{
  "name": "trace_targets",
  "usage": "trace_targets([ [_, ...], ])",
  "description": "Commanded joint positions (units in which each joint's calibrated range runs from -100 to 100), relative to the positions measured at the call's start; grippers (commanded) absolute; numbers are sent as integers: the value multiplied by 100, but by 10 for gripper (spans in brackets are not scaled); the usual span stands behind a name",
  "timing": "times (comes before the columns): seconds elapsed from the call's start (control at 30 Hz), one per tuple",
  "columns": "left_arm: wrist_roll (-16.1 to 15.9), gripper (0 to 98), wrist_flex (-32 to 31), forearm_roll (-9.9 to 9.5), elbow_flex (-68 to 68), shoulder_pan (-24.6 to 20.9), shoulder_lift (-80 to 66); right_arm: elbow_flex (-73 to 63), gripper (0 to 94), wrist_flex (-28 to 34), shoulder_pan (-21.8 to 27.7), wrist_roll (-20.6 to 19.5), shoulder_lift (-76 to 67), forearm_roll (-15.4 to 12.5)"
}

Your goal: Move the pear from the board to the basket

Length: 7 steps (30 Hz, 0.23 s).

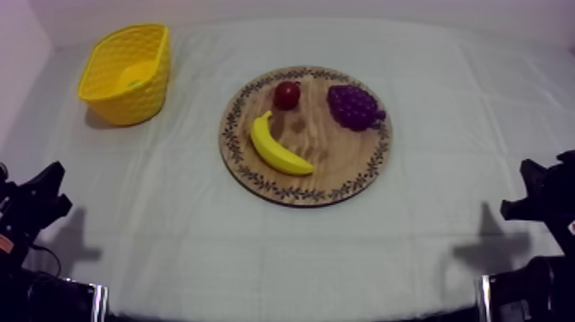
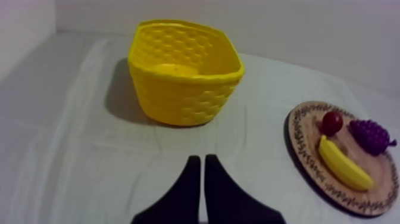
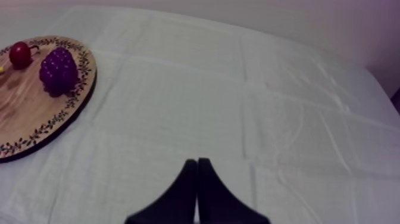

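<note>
Dim even light, violet cast, soft shadows

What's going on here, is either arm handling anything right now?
Nothing is being handled. The left gripper and right gripper rest low at their own sides, both shut on nothing. The round wooden board with a patterned rim holds a yellow toy banana, a small red fruit and a purple bunch of grapes. A pale rounded shape lies inside the yellow woven basket, probably the pear.

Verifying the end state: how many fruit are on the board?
3: banana at the near left, small red fruit behind it, grapes at the far right. A pale shape in the yellow basket may be the pear.
</note>
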Motion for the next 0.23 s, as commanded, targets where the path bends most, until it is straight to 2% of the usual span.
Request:
trace_targets([
  [0.0, 60, 0, -9, 0, 2, 1, 4, 4, 3, 0, -1, 0, -2, 0],
  [0.2, 15, 0, -12, 1, 3, 2, 4, 4, 3, 0, -1, 0, -2, 0],
])
